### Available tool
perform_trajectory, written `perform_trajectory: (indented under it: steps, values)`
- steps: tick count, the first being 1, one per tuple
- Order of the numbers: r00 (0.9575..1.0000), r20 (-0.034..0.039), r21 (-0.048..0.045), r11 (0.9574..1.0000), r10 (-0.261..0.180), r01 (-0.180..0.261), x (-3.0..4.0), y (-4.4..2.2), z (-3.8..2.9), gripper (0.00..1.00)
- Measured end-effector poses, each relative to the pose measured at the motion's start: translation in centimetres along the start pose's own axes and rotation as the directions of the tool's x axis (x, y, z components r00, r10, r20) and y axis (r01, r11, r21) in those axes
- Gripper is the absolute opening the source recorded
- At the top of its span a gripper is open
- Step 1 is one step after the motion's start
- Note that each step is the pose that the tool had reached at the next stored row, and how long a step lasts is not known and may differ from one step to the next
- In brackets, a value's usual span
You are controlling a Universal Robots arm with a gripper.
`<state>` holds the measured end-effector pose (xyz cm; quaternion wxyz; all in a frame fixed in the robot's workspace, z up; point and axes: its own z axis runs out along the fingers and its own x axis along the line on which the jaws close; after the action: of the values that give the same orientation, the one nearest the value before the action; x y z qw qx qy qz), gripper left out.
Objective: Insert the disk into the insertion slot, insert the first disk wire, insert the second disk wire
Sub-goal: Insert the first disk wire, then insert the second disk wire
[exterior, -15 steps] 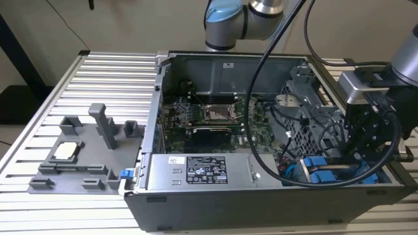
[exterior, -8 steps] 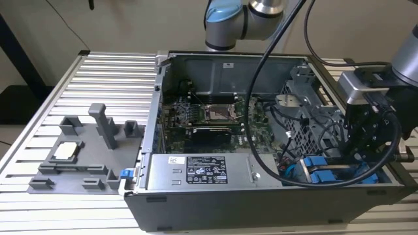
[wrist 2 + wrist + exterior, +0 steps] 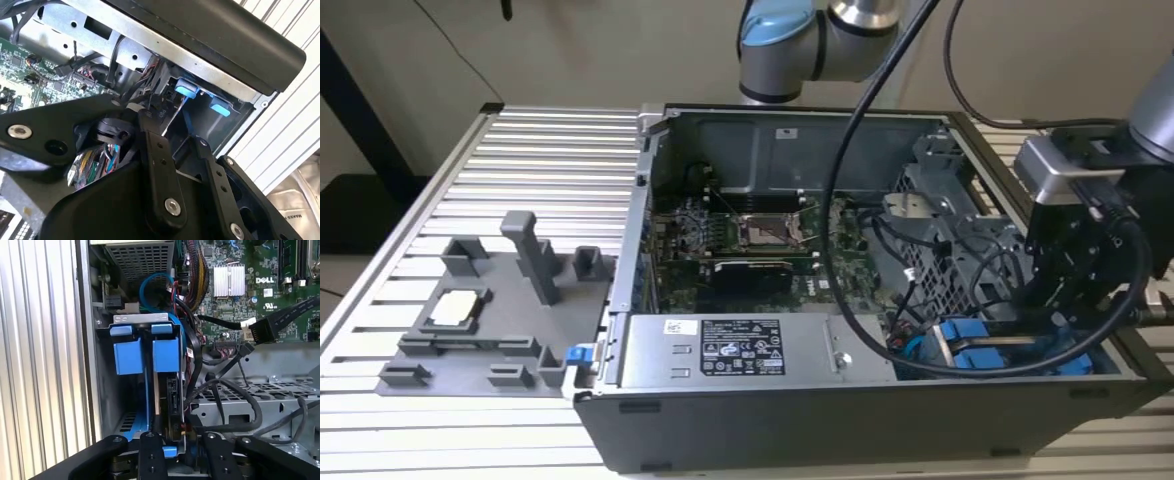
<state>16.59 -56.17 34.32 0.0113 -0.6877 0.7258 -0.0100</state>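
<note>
The exterior view looks down from some way off onto the open case (image 3: 854, 425) on the table (image 3: 547, 140). Both wrist views sit close behind the gripper (image 3: 182, 437), sharing the blue tabs (image 3: 129, 356); the second wrist view seemingly faces outward, toward the case's wall.

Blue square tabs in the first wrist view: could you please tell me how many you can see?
2. One tab sits next to the case's side wall; the other is right beside it, on the motherboard side. Others may be hidden.

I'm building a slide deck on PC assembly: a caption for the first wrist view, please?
Pincer close to the insertion slot and its blue tabs, black cables and motherboard alongside.
</note>
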Motion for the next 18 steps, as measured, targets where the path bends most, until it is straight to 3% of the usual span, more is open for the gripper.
perform_trajectory:
  steps: [10,18]
  values:
    - [1.0,0.0,0.0,1.0,0.0,0.0,-0.01,-0.12,-4.11,0.34]
    - [1.0,-0.0002,0.0,1.0,0.0,0.0,-0.29,-0.11,-4.29,0.34]
